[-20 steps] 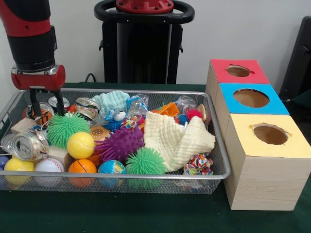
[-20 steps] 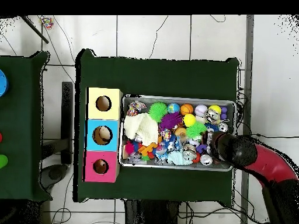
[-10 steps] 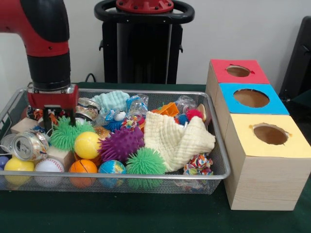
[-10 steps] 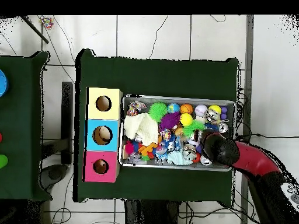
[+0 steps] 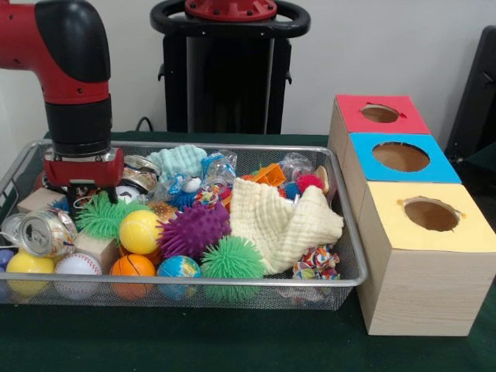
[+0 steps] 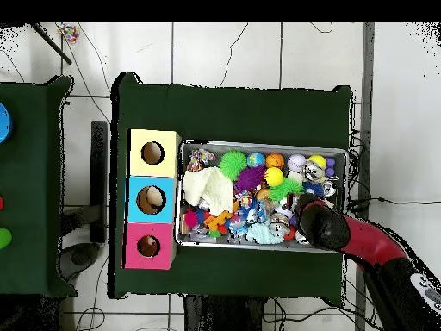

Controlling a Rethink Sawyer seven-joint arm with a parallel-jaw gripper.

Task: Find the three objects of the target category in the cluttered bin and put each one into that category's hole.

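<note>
Here the pincer (image 5: 84,198), grip unclear, presses among green spiky ball (image 5: 105,216) and cans (image 5: 46,232).

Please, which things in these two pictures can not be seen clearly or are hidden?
- Gripper jaws: front view, tips sunk behind the green spiky ball; overhead view, the arm covers them. Open or shut is unclear.
- Items under the cream cloth: hidden in both views.
- Blue ball: front view, cut by the left edge.

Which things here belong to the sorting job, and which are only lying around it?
Job: silver wire-mesh bin; red-topped wooden box; blue-topped wooden box; yellow-topped wooden box; robot gripper, over the green spiky rubber ball.
Lying about: dark cables on the white floor; second green-covered table.
</note>
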